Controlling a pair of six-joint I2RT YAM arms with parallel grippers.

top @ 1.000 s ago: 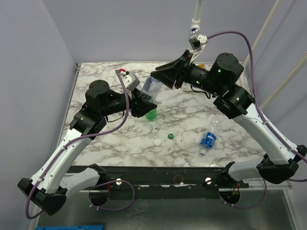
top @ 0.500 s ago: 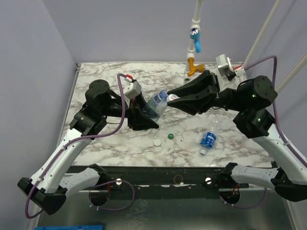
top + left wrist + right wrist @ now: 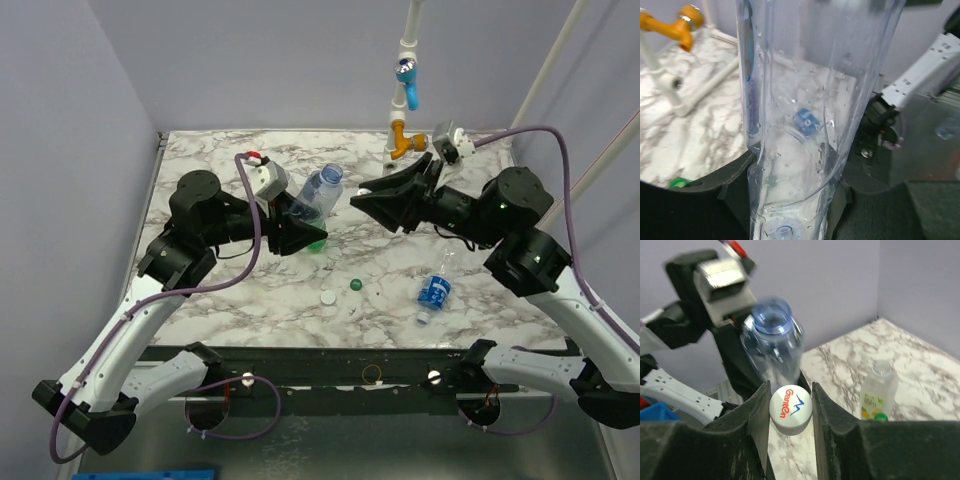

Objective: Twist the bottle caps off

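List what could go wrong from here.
1. The white cap, pinched only by its sides in the right gripper, may slip and roll off the table.
2. The open bottle, tilted in the left gripper with droplets inside, could drip or slide in the grip.

You had a clear bottle [image 3: 805,100] down the middle of your view, its wall beaded with droplets. The left gripper [image 3: 787,210] clamped its lower end, with dark fingers [image 3: 735,190] on either side. Left of the bottle lay the marble table [image 3: 700,130], with an orange valve [image 3: 687,17] and white pipe [image 3: 670,85] above. Something small and green [image 3: 677,182] sat low beside the left finger. Right of the bottle stood a white arm part [image 3: 932,72].
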